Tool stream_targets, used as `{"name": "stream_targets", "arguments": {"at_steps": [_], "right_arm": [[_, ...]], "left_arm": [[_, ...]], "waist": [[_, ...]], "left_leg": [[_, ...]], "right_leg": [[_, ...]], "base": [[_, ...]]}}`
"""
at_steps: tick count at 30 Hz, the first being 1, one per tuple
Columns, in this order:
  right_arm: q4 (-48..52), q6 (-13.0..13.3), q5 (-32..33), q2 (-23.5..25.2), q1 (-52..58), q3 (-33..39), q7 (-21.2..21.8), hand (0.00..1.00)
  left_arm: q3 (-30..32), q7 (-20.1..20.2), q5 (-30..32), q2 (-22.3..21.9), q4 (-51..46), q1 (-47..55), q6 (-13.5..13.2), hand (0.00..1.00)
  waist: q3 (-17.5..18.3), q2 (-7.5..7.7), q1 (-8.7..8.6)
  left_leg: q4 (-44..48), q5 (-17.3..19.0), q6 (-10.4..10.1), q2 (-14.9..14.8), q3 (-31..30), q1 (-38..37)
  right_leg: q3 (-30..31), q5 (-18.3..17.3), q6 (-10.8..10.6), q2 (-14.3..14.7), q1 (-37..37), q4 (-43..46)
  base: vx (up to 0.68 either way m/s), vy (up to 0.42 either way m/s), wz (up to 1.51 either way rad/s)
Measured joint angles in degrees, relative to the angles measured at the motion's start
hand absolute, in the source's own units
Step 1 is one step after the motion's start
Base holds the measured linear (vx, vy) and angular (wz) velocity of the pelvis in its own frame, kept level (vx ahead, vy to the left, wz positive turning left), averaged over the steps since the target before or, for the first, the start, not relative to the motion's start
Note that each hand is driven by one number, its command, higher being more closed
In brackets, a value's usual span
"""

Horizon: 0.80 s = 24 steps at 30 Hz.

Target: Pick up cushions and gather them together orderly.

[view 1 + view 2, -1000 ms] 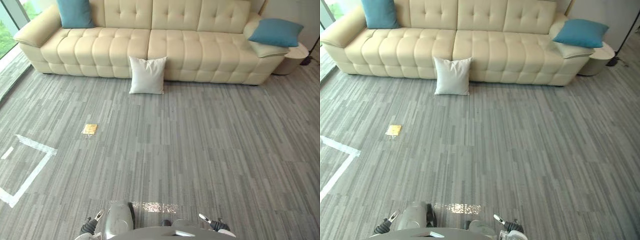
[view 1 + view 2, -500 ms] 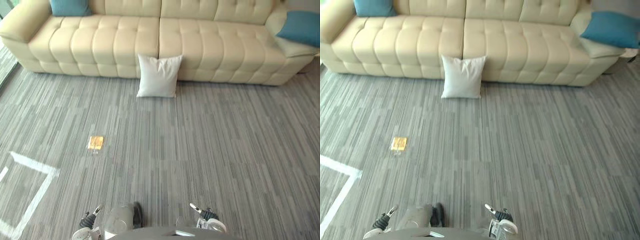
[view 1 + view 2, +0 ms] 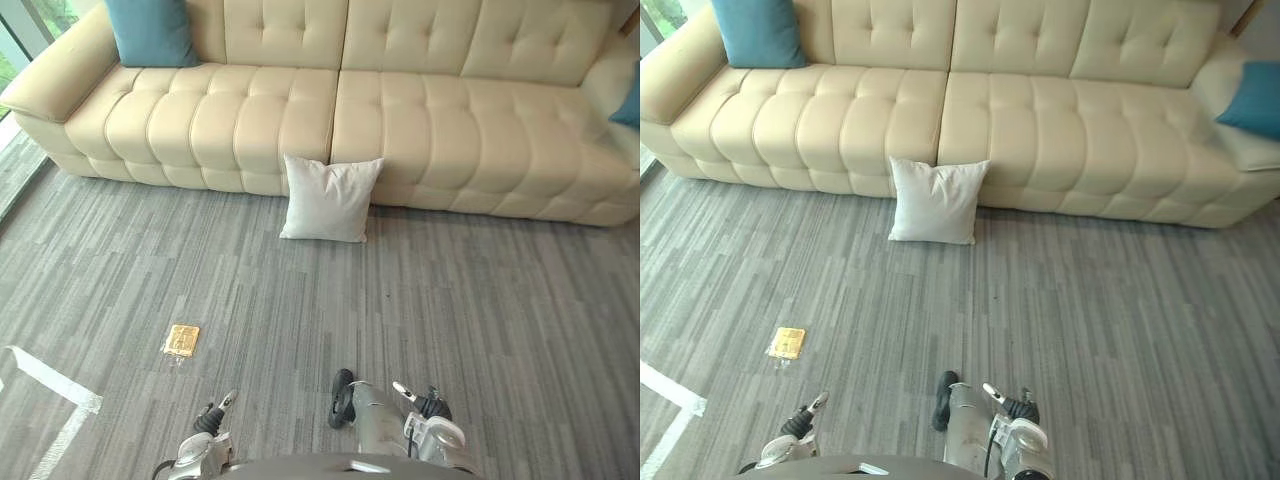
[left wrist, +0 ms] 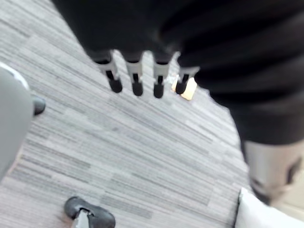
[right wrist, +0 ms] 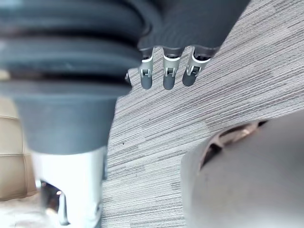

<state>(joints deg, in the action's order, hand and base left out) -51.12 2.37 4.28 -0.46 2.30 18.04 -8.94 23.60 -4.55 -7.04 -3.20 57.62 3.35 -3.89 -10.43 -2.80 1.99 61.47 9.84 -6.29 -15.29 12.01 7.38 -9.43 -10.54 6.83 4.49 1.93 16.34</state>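
Note:
A white cushion stands on the grey carpet, leaning against the front of the cream sofa. One blue cushion leans on the sofa's left end. Another blue cushion lies on its right armrest. My left hand hangs low at my side over the carpet with straight fingers and holds nothing; it also shows at the lower edge of the left eye view. My right hand hangs the same way, open and empty, and shows low in the right eye view. Both hands are far from every cushion.
A small yellow flat object lies on the carpet to my left front. White tape marks the floor at the lower left. A window edge runs along the far left, beside the sofa's arm.
The camera has moved towards the sofa, so the sofa and white cushion look nearer and sit lower in view. Both hands still hang at my sides.

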Motion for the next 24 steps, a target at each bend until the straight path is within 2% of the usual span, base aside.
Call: {"name": "stream_targets", "arguments": {"at_steps": [2, 3, 4, 5, 6, 7, 8, 9, 10, 11, 12, 13, 14, 15, 16, 18, 19, 20, 22, 24], "right_arm": [[-0.15, -0.08, 0.0, 0.02, 0.3, -0.07, 0.0, 0.0], [-0.43, -0.09, 0.01, 0.13, 0.25, -0.02, -0.03, 0.0], [-0.52, -0.1, 0.01, 0.14, 0.29, 0.01, -0.02, 0.0], [-0.83, -0.12, 0.0, 0.19, 0.31, 0.02, -0.06, 0.0], [-1.68, -0.19, 0.01, 0.3, 0.37, -0.15, -0.22, 0.0], [-1.75, -0.21, 0.02, 0.32, 0.46, -0.37, -0.29, 0.0], [-1.76, -0.21, 0.04, 0.27, 0.69, -1.7, -0.37, 0.0], [-2.1, -0.18, 0.06, 0.48, 0.58, -2.86, -0.35, 0.0], [-2.42, -0.16, 0.09, 0.84, 0.91, -2.87, -0.34, 0.0], [-3.2, -0.14, 0.1, 2.65, 0.21, -2.85, -0.28, 0.0], [-3.2, -0.07, 0.09, 3.41, 0.1, -2.75, -0.27, 0.0], [-3.92, -0.15, 0.07, 3.96, 0.1, -2.55, -0.04, 0.0], [-3.95, -0.15, 0.07, 3.97, 0.14, -2.1, 0.05, 0.0], [-3.88, -0.05, 0.07, 3.92, -0.17, -1.54, 0.03, 0.0], [-3.83, -0.02, -0.06, 4.03, -0.23, -1.64, 0.08, 0.0], [-3.41, 0.07, -0.12, 3.88, -0.31, -2.12, 0.13, 0.0], [-3.28, 0.13, -0.13, 3.83, -0.31, -2.12, 0.13, 0.0], [-2.4, 0.22, -0.15, 3.81, -0.3, -2.15, 0.12, 0.0], [-1.46, 0.23, -0.16, 3.94, -0.19, -2.19, 0.14, 0.0], [-1.54, 0.48, -0.15, 3.42, 0.13, -1.96, 0.09, 0.0]], "left_arm": [[-0.06, 0.06, -0.77, -0.37, -1.5, 0.7, -0.97, 0.0], [0.06, 0.04, -1.41, -0.78, -2.25, 0.87, -1.3, 0.0], [0.0, 0.11, -1.57, -0.79, -2.49, 0.87, -1.3, 0.0], [0.02, 0.31, -1.78, -0.85, -2.83, 0.85, -1.34, 0.0], [0.02, 0.53, -1.86, -1.05, -3.09, 0.72, -1.73, 0.0], [0.03, 0.56, -1.86, -1.06, -3.12, 0.71, -1.78, 0.0], [0.04, 0.74, -1.87, -1.07, -3.15, 0.72, -1.85, 0.0], [0.05, 1.14, -2.42, -0.75, -3.18, 0.7, -1.96, 0.0], [-0.02, 1.1, -2.4, -0.48, -3.11, 0.67, -1.96, 0.0], [-0.21, 1.14, -2.3, 0.75, -3.05, 0.53, -1.93, 0.0], [-0.08, 1.18, -2.4, 1.11, -2.94, 0.47, -1.89, 0.0], [-0.13, 1.15, -2.35, 1.63, -2.73, 0.23, -1.73, 0.0], [-0.26, 1.13, -2.32, 1.73, -2.57, 0.14, -1.64, 0.0], [-1.31, 1.0, -2.32, 2.3, -1.67, 0.07, -1.34, 0.0], [-2.17, 1.02, -2.21, 2.95, -0.46, -0.2, -1.03, 0.0], [-3.67, 1.03, -2.06, 3.6, 0.54, -0.41, -0.5, 0.0], [-3.8, 1.01, -2.04, 3.59, 0.59, -0.35, -0.44, 0.0], [-4.07, 1.02, -1.8, 3.51, 0.7, -0.34, -0.35, 0.0], [-4.09, 1.05, -1.63, 3.57, 1.17, -0.32, -0.24, 0.0], [-4.06, 1.05, -1.61, 3.74, 1.9, -0.27, -0.25, 0.0]], "waist": [[0.02, 0.05, 0.87], [0.04, 0.08, 1.56], [0.05, 0.12, 1.72], [0.05, 0.27, 1.88], [0.22, 0.94, 2.45], [0.31, 1.11, 2.54], [0.68, 1.42, 2.72], [1.46, 2.51, 3.46], [2.18, 2.65, 3.55], [3.36, 4.9, 3.3], [3.49, 5.49, 3.02], [3.67, 6.26, 3.06], [3.78, 6.41, 3.11], [3.77, 6.51, 2.83], [3.74, 6.47, 2.44], [3.65, 6.35, 2.28], [3.58, 6.21, 2.18], [3.11, 5.41, 1.95], [3.22, 5.52, 1.21], [3.14, 5.6, 0.62]], "left_leg": [[-4.85, 2.92, 1.58, 0.47, 2.78, 5.79], [-12.01, 4.03, 2.56, 1.29, 3.95, 8.36], [-15.4, 4.15, 2.75, 1.91, 3.94, 9.26], [-22.76, 3.99, 2.85, 3.22, 3.76, 10.74], [-34.33, 1.49, 2.33, 5.91, 3.51, 11.87], [-36.2, 0.8, 2.3, 6.39, 3.56, 12.0], [-41.73, -1.56, 2.18, 7.55, 3.53, 12.47], [-43.72, -9.71, 4.67, 8.96, 3.62, 12.57], [-43.57, -11.38, 6.54, 9.55, 3.89, 12.59], [-41.36, -8.7, 9.41, 11.2, 4.75, 13.55], [-39.97, -7.85, 10.56, 11.66, 4.94, 13.73], [-36.19, -4.41, 11.8, 12.19, 5.76, 13.42], [-35.25, -3.2, 12.3, 12.51, 5.95, 13.1], [-34.62, -0.16, 12.96, 13.47, 6.41, 10.38], [-34.8, 1.23, 13.26, 13.87, 6.54, 8.11], [-36.73, 2.6, 12.91, 14.55, 6.54, 2.92], [-37.65, 2.96, 12.81, 14.65, 6.54, 1.31], [-39.54, 3.92, 12.71, 14.78, 6.3, -1.75], [-41.26, 4.56, 12.28, 14.82, 5.33, -4.91], [-43.25, 4.62, 11.95, 14.77, 3.44, -8.45]], "right_leg": [[2.32, -0.44, -0.78, -0.24, -4.08, -2.93], [3.73, -0.87, -1.67, -0.72, -5.9, -4.03], [4.05, -1.16, -2.15, -1.07, -6.49, -4.38], [4.86, -2.01, -3.07, -1.8, -8.18, -5.24], [5.89, -3.48, -5.05, -3.84, -11.06, -6.39], [5.97, -3.71, -5.69, -4.26, -11.57, -6.63], [6.37, -5.03, -7.04, -5.3, -13.37, -7.51], [7.73, -6.8, -8.67, -7.28, -15.62, -8.5], [8.27, -6.82, -8.71, -7.58, -15.99, -9.01], [9.13, -5.93, -8.21, -9.61, -15.69, -8.62], [9.34, -5.13, -8.26, -10.48, -15.69, -8.06], [10.68, -4.16, -8.67, -11.85, -15.23, -4.0], [11.2, -3.79, -9.06, -12.2, -14.24, -1.16], [11.97, -2.04, -11.79, -13.09, -10.41, 10.34], [12.27, -1.02, -13.89, -13.46, -7.18, 19.87], [11.18, -0.7, -14.51, -13.66, -0.84, 34.87], [10.44, -0.79, -14.42, -13.68, 0.5, 37.3], [8.52, -1.35, -13.81, -13.59, 3.46, 41.05], [5.36, -3.27, -12.78, -13.26, 7.37, 41.56], [1.79, -5.76, -11.36, -12.55, 9.58, 32.31]], "base": [[0.34, 0.051, -0.63], [0.36, 0.099, -0.58], [0.39, 0.15, -0.48], [0.58, 0.255, -0.36], [0.5, 0.225, -0.3], [0.56, 0.273, -0.22], [0.63, 0.346, -0.28], [0.63, 0.346, -0.32], [0.79, 0.413, -0.36], [0.53, 0.257, -0.13], [0.79, 0.405, -0.04], [0.63, 0.341, 0.03], [0.71, 0.388, -0.07], [0.64, 0.329, -0.13], [0.47, 0.238, -0.16], [0.34, 0.14, -0.16], [0.32, 0.117, -0.14], [0.27, 0.08, -0.02], [0.22, 0.018, 0.15], [0.16, -0.065, 0.49]]}}
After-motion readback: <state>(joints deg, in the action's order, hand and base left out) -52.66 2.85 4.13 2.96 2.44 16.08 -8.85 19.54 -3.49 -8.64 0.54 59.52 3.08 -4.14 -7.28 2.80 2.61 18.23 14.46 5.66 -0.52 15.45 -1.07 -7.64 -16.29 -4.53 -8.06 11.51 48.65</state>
